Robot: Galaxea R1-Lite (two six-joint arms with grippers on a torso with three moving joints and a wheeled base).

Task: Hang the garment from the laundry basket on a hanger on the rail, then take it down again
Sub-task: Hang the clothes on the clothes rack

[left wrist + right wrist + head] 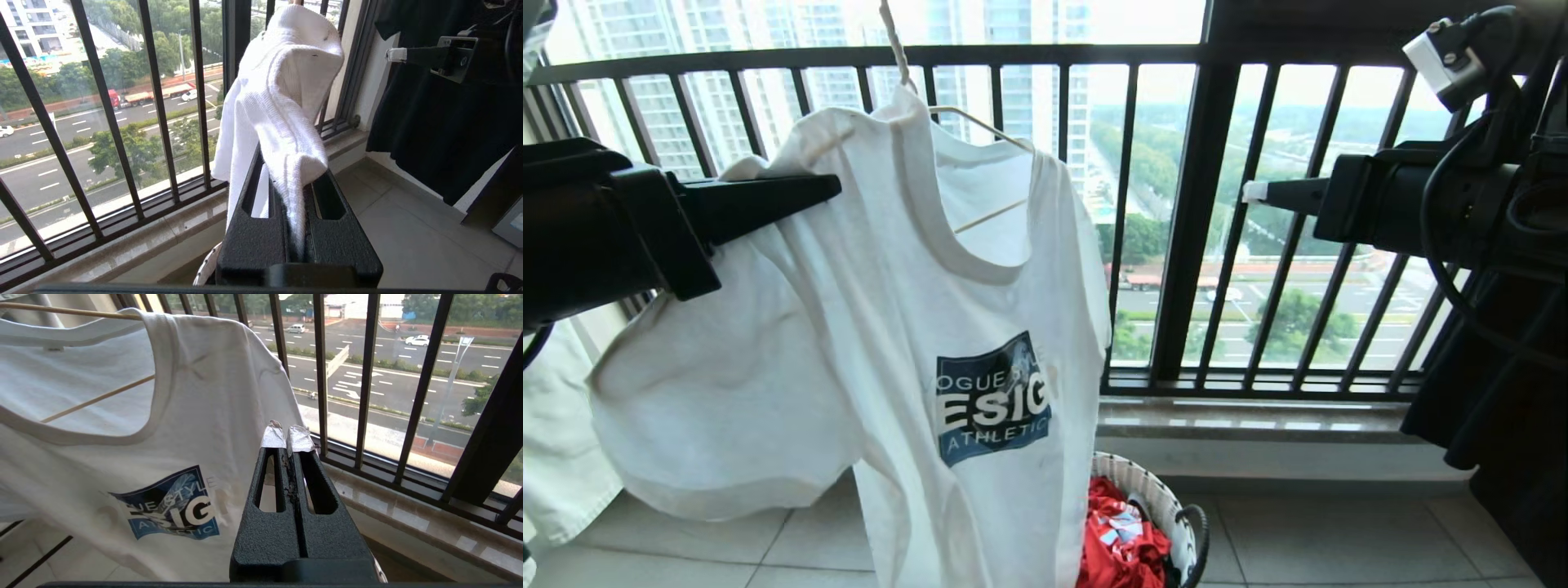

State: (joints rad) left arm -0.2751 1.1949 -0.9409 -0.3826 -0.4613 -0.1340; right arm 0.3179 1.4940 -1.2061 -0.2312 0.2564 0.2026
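The white garment (pixel 915 327) with its blue chest print hangs on the thin cream hanger (pixel 980 126), whose hook runs up out of the head view. The rail is out of view. My left gripper (pixel 829 186) is shut on a fold of the garment's shoulder (pixel 282 81), pulling it sideways. My right gripper (pixel 1254 192) hangs shut and empty in the air beside the garment's other shoulder (pixel 229 355), apart from it. The hanger's lower bar (pixel 98 399) shows through the neck opening. The laundry basket (pixel 1152 490) stands on the floor below the garment.
A red cloth (pixel 1119 539) fills the basket. The black barred window railing (pixel 1176 245) stands close behind the garment. A black garment (pixel 1486 392) hangs at the right, a pale cloth (pixel 556 441) at the left. Grey floor tiles (pixel 1339 539) lie below.
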